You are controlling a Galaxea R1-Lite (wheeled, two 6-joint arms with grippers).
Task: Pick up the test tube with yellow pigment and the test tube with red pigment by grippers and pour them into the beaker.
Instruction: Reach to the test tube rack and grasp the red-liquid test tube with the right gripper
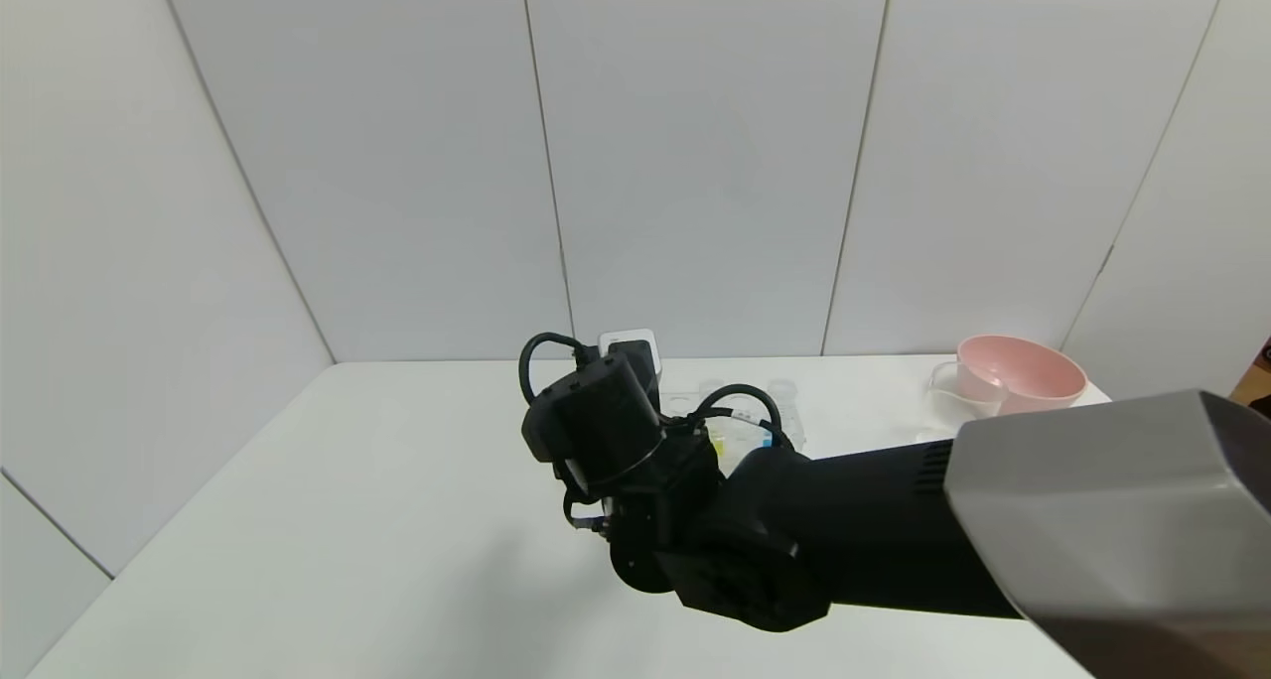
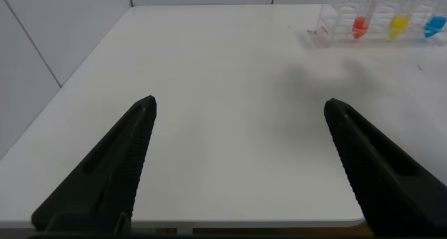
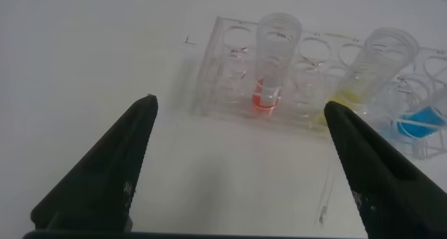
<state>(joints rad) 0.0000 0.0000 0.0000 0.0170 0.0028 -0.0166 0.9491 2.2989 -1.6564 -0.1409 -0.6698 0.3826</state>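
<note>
The test tube with red pigment and the test tube with yellow pigment stand upright in a clear rack. My right gripper is open and empty, a short way before the rack, with the red tube ahead between its fingers. In the head view my right arm hides its gripper and most of the rack; only a bit of yellow and a bit of blue show. My left gripper is open and empty over bare table, far from the tubes. The clear beaker stands at the back right.
A tube with blue liquid stands in the rack beside the yellow one. A pink bowl sits right behind the beaker. White walls close the back and left of the white table.
</note>
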